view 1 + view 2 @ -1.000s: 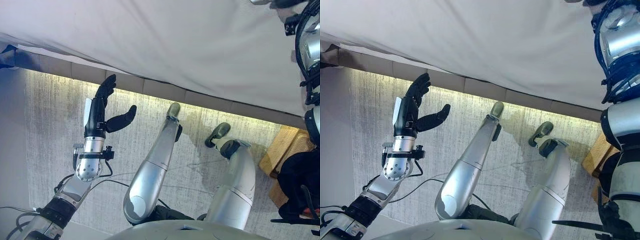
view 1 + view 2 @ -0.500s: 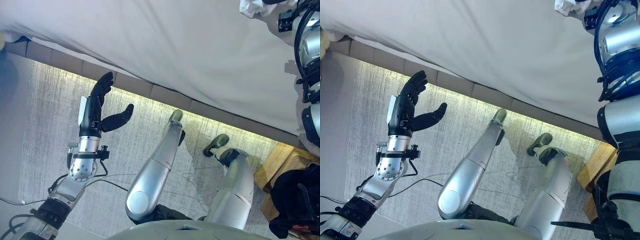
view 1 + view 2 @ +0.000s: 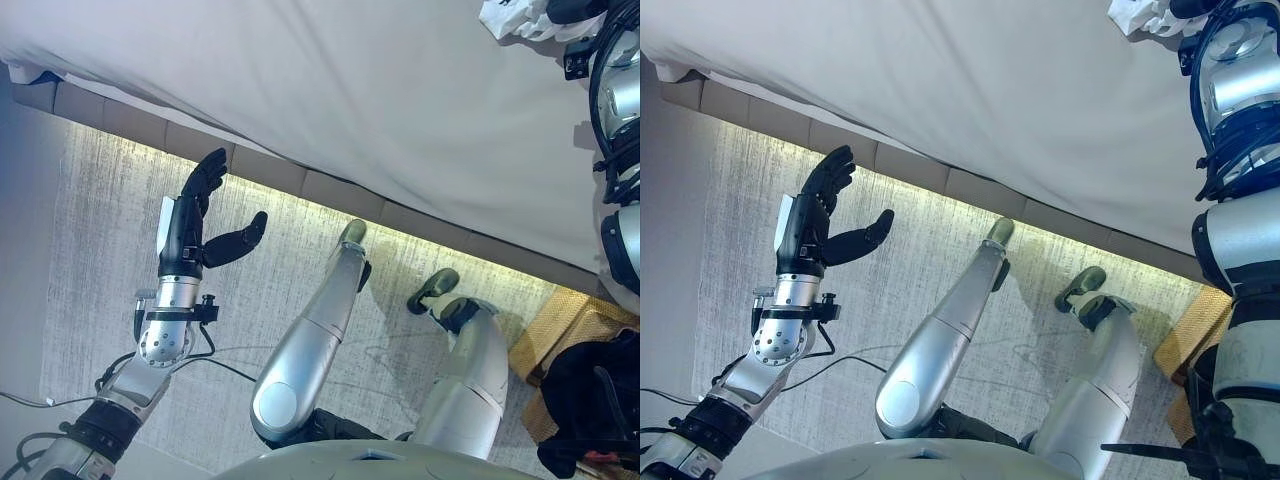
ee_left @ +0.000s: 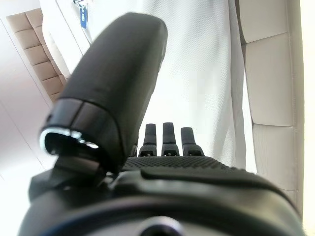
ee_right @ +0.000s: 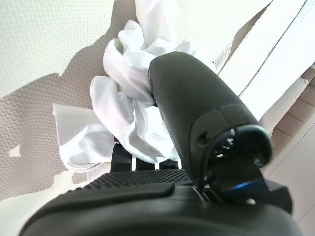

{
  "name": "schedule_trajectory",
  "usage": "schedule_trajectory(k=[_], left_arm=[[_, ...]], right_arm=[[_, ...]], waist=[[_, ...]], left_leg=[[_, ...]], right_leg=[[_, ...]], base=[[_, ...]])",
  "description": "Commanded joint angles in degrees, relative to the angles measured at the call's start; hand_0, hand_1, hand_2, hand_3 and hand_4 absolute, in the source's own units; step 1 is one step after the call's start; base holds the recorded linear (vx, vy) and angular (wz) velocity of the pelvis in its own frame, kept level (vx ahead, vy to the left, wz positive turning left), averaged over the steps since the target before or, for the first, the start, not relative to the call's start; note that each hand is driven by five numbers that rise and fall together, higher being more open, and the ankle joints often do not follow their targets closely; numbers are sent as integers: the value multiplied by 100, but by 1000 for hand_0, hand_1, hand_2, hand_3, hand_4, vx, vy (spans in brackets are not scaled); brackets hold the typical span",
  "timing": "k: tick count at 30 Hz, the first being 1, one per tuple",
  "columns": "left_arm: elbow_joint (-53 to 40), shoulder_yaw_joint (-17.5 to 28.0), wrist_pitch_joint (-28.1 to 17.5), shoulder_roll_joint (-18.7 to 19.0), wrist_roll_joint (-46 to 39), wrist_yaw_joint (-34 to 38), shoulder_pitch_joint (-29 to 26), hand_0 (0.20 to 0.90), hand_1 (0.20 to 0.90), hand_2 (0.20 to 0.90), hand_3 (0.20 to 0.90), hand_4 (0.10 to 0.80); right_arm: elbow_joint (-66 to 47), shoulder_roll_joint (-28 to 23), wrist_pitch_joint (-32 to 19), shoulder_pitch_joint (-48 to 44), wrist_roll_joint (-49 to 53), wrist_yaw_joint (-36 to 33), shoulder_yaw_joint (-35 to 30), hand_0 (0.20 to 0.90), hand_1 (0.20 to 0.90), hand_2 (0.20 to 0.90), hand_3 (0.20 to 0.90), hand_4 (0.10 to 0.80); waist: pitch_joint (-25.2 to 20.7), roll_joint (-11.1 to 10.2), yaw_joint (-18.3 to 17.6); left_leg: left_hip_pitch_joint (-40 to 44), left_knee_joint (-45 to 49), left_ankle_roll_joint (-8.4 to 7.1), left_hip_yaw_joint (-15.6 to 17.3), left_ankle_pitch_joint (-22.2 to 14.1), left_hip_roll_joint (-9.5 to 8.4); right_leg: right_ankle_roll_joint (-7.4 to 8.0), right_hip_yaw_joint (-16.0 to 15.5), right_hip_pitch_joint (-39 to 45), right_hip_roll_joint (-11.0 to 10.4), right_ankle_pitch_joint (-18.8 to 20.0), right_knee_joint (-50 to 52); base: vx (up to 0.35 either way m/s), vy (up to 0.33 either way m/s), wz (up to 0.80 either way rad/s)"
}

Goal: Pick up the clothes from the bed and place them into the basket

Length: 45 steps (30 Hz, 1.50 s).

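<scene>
A crumpled white garment (image 5: pixel 123 93) lies on the bed's white sheet (image 3: pixel 380 90), at the far right edge in the eye views (image 3: pixel 512 18). My right hand (image 5: pixel 147 196) reaches up to it. The thumb (image 5: pixel 192 93) presses into the bunched cloth and the fingers are buried in its folds. My left hand (image 3: pixel 195 215) is held up over the floor beside the bed, open and holding nothing, as its wrist view (image 4: pixel 162 142) confirms. A wicker basket (image 3: pixel 560 320) stands on the floor at the lower right with a black garment (image 3: pixel 590 400) in it.
The bed's padded beige side rail (image 3: pixel 300 180) runs diagonally across the view, lit along its lower edge. Pale carpet (image 3: pixel 100 260) lies between the bed and me.
The whole view has shifted, bringing more of the white garment and my right hand into sight at the top right. My left hand has stayed open in nearly the same pose.
</scene>
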Motion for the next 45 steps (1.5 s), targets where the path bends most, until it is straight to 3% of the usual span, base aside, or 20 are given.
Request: schedule_trajectory(k=[1, 11, 19, 23, 24, 31, 39, 45], left_arm=[[-571, 378, -673, 104, -39, 132, -65, 900, 900, 900, 900, 800], [-290, 288, -556, 45, 34, 111, -417, 900, 900, 900, 900, 800], [70, 175, 20, 4, 167, -124, -677, 900, 900, 900, 900, 800], [178, 68, 441, 3, 335, -209, -644, 900, 900, 900, 900, 800], [271, 19, 575, -10, 326, -289, -652, 900, 900, 900, 900, 800], [879, -23, 1477, -199, 118, -651, -483, 900, 900, 900, 900, 800], [1299, -32, 1942, -133, 203, -769, -704, 900, 900, 900, 900, 800], [1852, -115, 2001, -461, 249, -737, -1123, 900, 900, 900, 900, 800]], right_arm=[[-220, -412, -456, -707, 39, -203, 302, 300, 300, 300, 200, 100], [-31, -483, -738, -534, 458, 98, 18, 300, 300, 300, 200, 100], [-160, -700, -932, -281, 852, 469, -365, 300, 300, 300, 200, 100], [-343, -956, -943, 24, 1048, 720, -501, 300, 300, 300, 200, 100], [-354, -989, -930, 72, 1048, 758, -530, 300, 300, 300, 200, 100], [-762, -1226, -933, 755, 986, 1284, -723, 300, 300, 300, 200, 100], [-1542, -1478, -922, 2071, 910, 1454, -1490, 300, 300, 300, 200, 100], [-1985, -1536, -1021, 2967, 933, 1454, -2086, 300, 300, 300, 200, 100]], waist=[[-234, 52, 55], [-234, -184, -97], [-299, -466, -261], [-738, -648, -446], [-822, -661, -496], [-1721, -826, -971], [-2384, -870, -1619], [-2540, -905, -1998]], left_leg=[[743, -618, 365, 367, -339, 120], [1812, -988, 340, 441, -435, 251], [2957, -1649, 289, 564, -419, 419], [3549, -2261, 224, 775, -349, 585], [3629, -2439, 226, 855, -183, 625], [4715, -3702, 88, 1258, 140, 851], [5376, -4614, -26, 1729, 364, 1057], [5694, -5037, -105, 1961, 431, 1157]], right_leg=[[-239, -202, 801, 520, -623, 315], [-176, -166, 1897, 454, -523, -225], [-38, -60, 3076, 457, -211, -1180], [103, -31, 3724, 548, 93, -2131], [94, -80, 3814, 546, 304, -2381], [353, 155, 4682, 793, 833, -3916], [564, 681, 4900, 1029, 1286, -4807], [674, 910, 4965, 1081, 1501, -5145]], base=[[-5, -5, -10], [-1, 7, -4], [28, 28, -15], [29, 65, -21], [-22, 95, -24], [45, 107, -28], [-11, 101, -38], [-63, 28, -37]])
